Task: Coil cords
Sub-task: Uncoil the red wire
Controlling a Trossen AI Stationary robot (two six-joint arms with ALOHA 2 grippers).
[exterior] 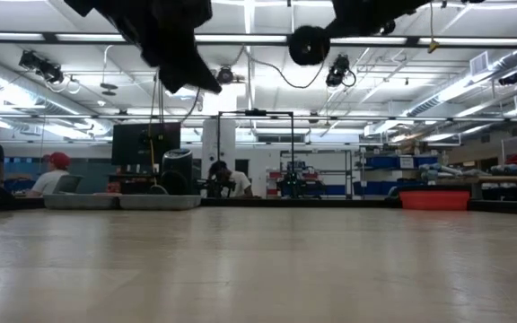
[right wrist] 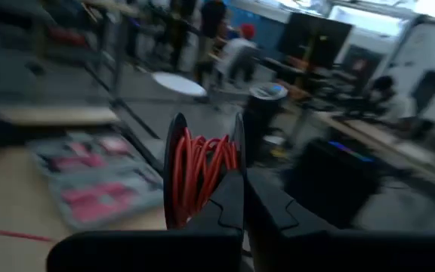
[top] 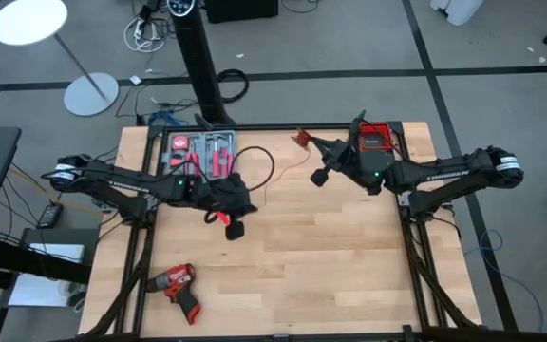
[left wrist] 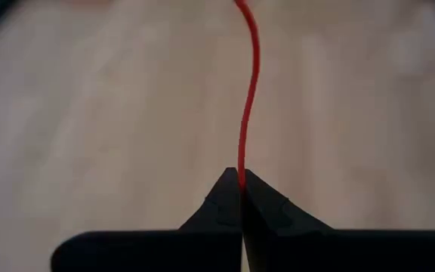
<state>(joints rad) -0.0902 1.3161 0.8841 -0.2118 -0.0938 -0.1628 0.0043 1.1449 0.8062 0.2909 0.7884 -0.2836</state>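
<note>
Between the left gripper's (left wrist: 241, 181) closed fingertips a thin red wire (left wrist: 248, 91) is pinched; it leaves the tips and runs away over the pale wood in a gentle curve. From overhead that gripper (top: 228, 220) hangs over the table's (top: 330, 275) left-centre part, just in front of the tool tray (top: 198, 152), with a small patch of red beside its body.

Across the table the right gripper (right wrist: 242, 177) has its fingers pressed together on a black spool (right wrist: 178, 170) wound with more of the red wire; the spool stands on edge against the fingertips, its two dark flanges on either side of the red turns. Overhead, this gripper (top: 323, 171) is near the back edge, right of centre, with the red-wound spool at its end. A faint red line runs from there toward the table's middle.

The left arm's own thin black cable (top: 259, 163) loops above the wood between the two arms, beside the tray's right edge.

Farther out, a red-and-black box (top: 375, 139) sits at the back right corner, and a red drill (top: 177, 282) lies near the front left, well apart from both arms. Beyond the table people sit at benches in the room.
</note>
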